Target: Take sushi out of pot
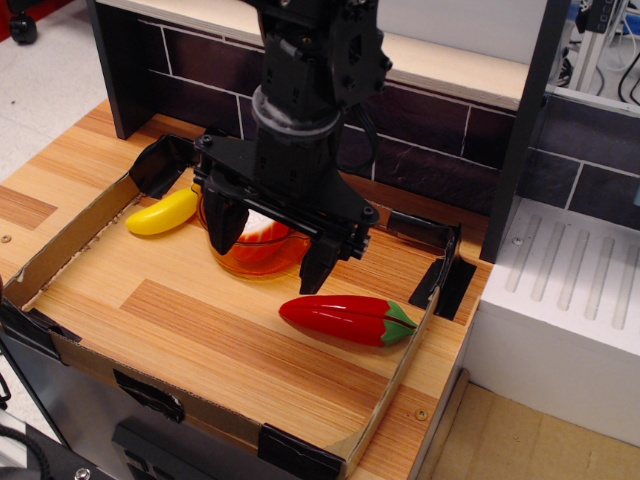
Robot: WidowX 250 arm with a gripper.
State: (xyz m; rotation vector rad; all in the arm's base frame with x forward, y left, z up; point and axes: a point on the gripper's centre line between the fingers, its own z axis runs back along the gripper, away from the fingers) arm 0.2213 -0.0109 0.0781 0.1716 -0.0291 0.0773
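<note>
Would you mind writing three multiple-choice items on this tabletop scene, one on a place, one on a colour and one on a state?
1. Where does the banana lie?
A. left of the pot
B. beside the chili pepper
C. inside the pot

2. What colour is the pot?
A. blue
B. translucent orange
C. green

3. How does the hand stand?
A. shut on the banana
B. open, fingers spread over the pot
C. out of view

Answers:
1 A, the yellow fruit rests just off the pot's left rim.
2 B, its wall glows amber.
3 B, one finger shows at each side of the pot, with the sushi between them.
</note>
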